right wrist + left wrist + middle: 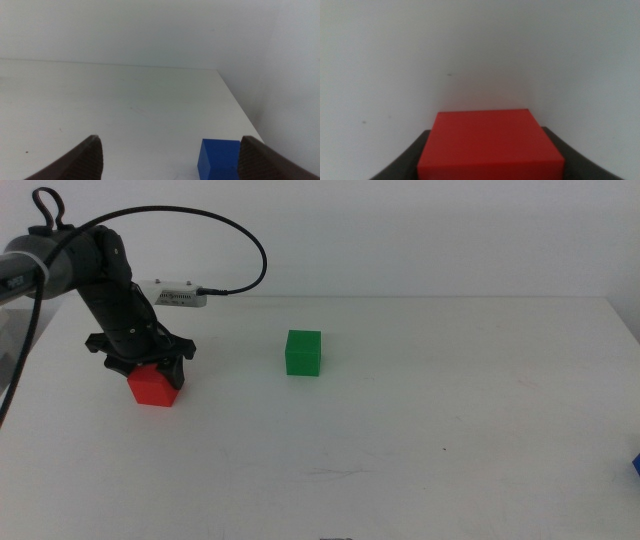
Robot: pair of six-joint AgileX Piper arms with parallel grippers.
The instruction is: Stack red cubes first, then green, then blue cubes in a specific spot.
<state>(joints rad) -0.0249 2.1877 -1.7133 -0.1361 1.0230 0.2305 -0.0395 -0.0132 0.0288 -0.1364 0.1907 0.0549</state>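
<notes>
The red cube [152,387] sits at the left of the white table. My left gripper [150,372] comes down over it with its jaws against two opposite sides, shut on it. In the left wrist view the red cube [490,145] fills the gap between the jaws. The green cube [303,352] stands alone near the middle, to the right of the red one. The blue cube [636,465] shows only as a sliver at the right edge. In the right wrist view the blue cube [218,157] lies ahead of my open, empty right gripper [170,160], closer to one jaw. The right arm is out of the middle view.
A white box [180,295] with a black cable [250,250] is mounted on the left arm. The table's right edge [240,107] runs close past the blue cube.
</notes>
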